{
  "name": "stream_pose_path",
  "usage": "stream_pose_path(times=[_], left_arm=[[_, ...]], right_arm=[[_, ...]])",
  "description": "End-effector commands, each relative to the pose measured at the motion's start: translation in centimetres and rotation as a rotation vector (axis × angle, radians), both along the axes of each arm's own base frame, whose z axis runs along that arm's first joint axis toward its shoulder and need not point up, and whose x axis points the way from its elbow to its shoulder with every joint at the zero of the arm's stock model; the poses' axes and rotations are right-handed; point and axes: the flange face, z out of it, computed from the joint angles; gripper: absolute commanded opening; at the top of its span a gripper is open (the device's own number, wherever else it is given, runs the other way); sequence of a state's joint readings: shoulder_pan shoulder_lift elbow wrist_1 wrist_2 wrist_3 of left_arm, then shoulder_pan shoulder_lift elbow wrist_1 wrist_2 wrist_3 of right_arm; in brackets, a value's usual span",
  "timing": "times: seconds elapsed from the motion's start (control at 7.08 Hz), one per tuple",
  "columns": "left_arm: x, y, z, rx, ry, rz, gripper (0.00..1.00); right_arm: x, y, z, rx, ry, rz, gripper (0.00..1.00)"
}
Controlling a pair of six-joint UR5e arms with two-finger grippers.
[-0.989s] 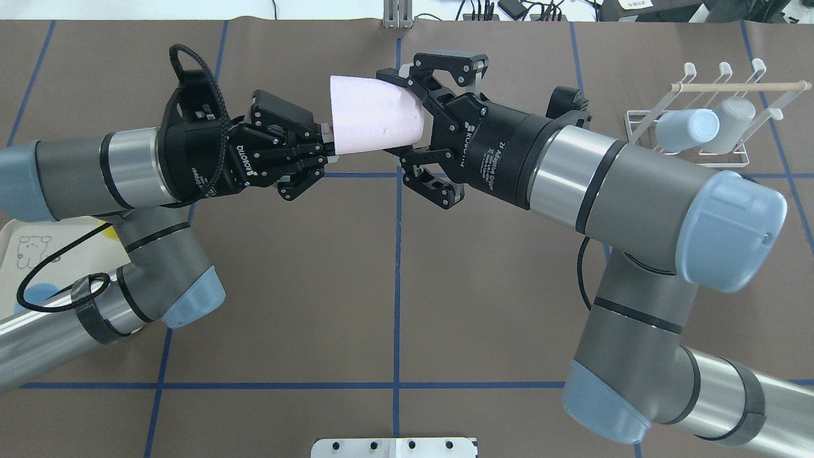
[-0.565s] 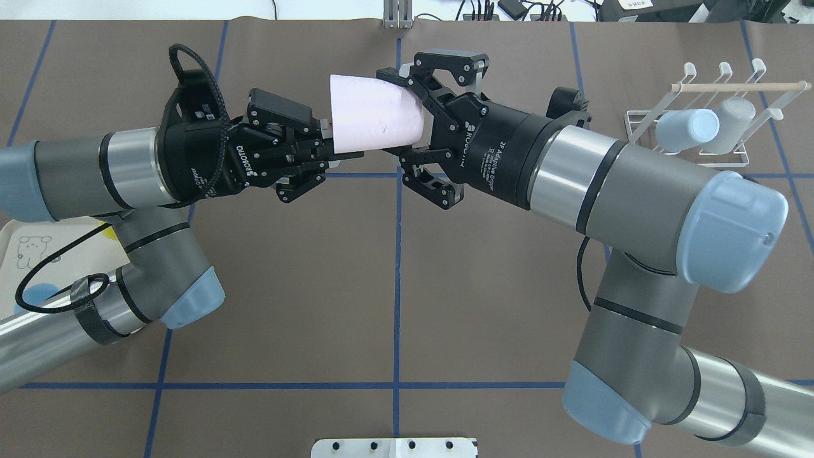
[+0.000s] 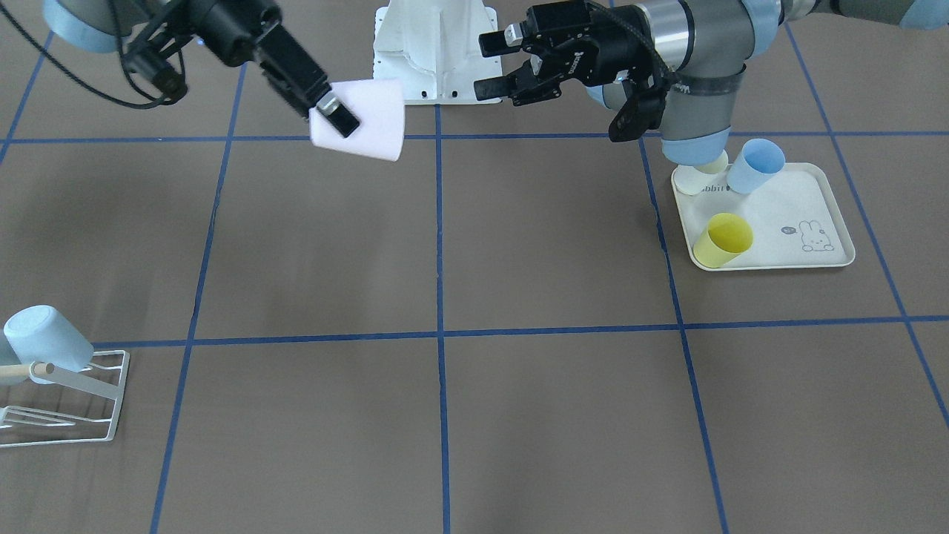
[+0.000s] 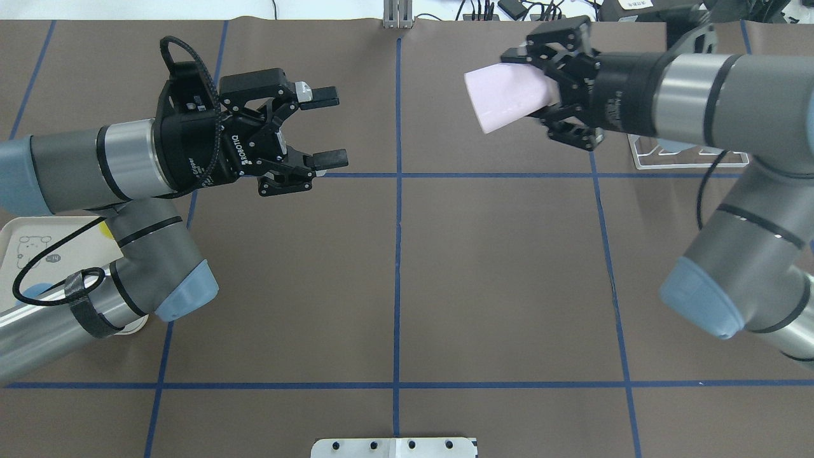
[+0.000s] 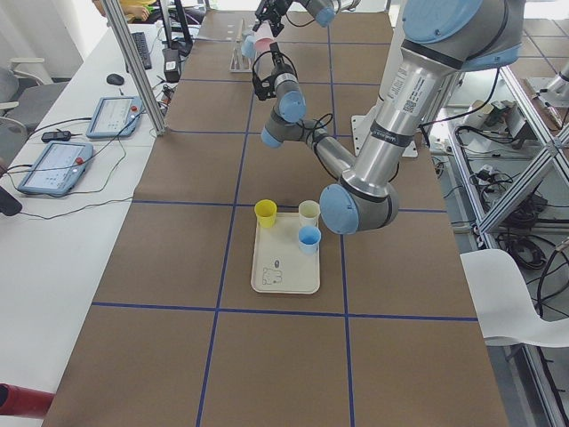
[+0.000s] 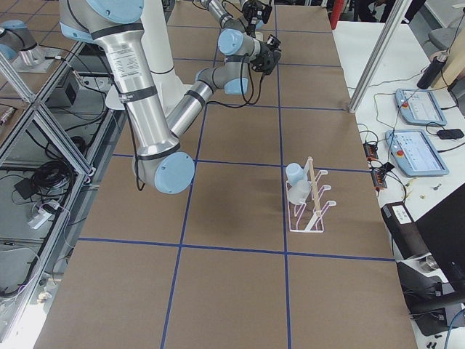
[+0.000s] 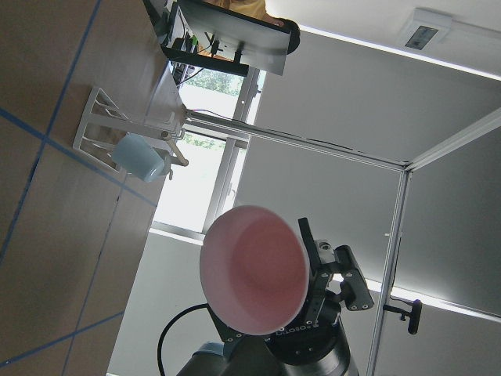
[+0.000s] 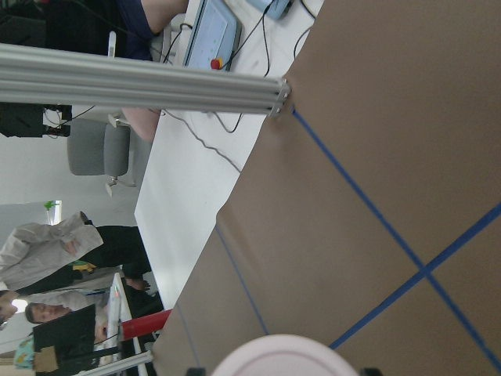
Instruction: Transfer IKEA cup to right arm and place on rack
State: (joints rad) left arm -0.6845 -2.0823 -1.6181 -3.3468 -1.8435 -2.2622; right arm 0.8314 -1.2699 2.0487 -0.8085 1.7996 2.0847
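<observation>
Pink tapered plastic IKEA cup (image 4: pixel 502 98) is held roughly horizontal at the overhead view's upper right, base end clamped in the right gripper (image 4: pixel 533 89) and rim facing frame centre (left gripper (image 4: pixel 331 126), upper left, is spread and empty), with the small white wire-frame rack (image 3: pixel 81 404) beyond the base end, partly hidden under that arm.

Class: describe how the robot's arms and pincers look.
Left arm and right arm: grey and silver tubes, pale blue joint caps. Left pincer and right pincer: black, two-fingered; white ROBOTIQ lettering on the left. A black cable loops along the left arm.
</observation>
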Motion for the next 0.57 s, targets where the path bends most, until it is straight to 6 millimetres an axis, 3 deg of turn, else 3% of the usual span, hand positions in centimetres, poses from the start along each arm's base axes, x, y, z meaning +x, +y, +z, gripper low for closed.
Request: stream_pose_path(times=[0.0,0.28,0.42], left_arm=[[-0.1,-0.3,1.2,-0.003,-0.024,-0.022,0.90],[0.4,-0.6,1.8,-0.006,-0.043,-0.027,0.90],[0.3,-0.6,1.8,0.006,-0.047,-0.040,0.90]], right_arm=[[7.3,-1.5,10.5,0.098,0.338,0.028,0.00],[12.2,-3.0,18.8,0.196,0.633,0.025,0.00],[14.6,-4.7,22.0,0.215,0.737,0.027,0.00]])
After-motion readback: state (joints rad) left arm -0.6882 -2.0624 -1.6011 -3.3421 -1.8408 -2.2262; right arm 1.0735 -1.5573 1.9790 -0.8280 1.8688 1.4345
